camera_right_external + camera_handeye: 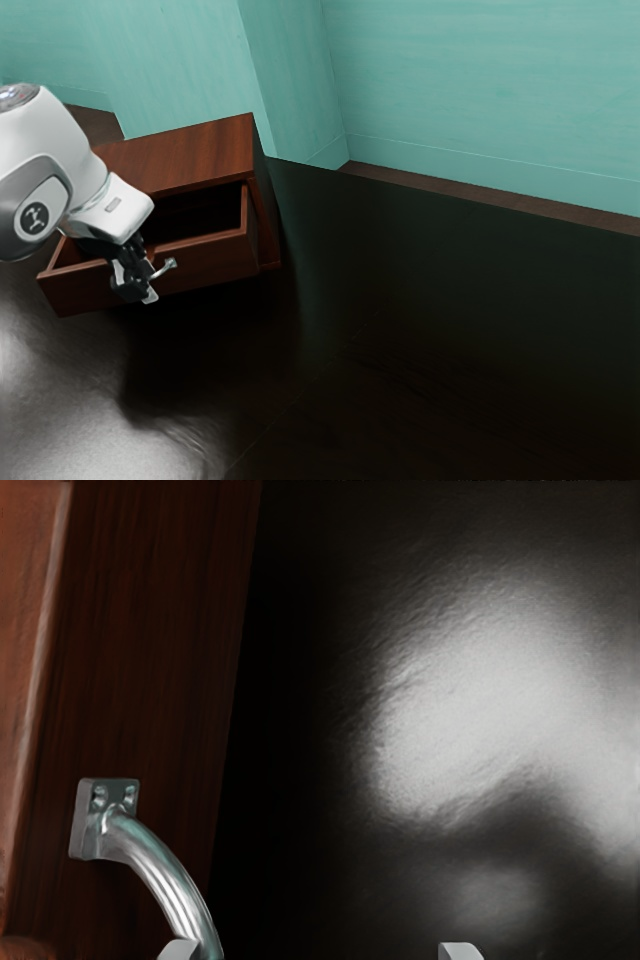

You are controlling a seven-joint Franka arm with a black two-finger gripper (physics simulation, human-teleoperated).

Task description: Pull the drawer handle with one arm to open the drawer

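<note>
Pulling in hand, by judgement mid-stroke: item, one wooden drawer [205,262], standing part-way out of its cabinet [185,155], dark interior exposed behind the gripper [135,283]. Fitting: one curved metal handle [165,266] on the drawer front, directly at the gripper; in the wrist view its bar runs down from a square mounting plate [103,818] to just beside one of the fingertips [180,948]. Gripper state: fingers spread wide, the other fingertip well apart from the bar with nothing but floor under the gap, so the handle is hooked against one finger, not clamped. Surround: dark glossy floor [420,360] beneath and ahead of the gripper. Next move, by judgement: either narrow the fingers onto the bar or keep that one finger behind it, then draw straight back along the drawer's line of travel, away from the cabinet; a sideways drift would let the bar slip off the fingertip.
</note>
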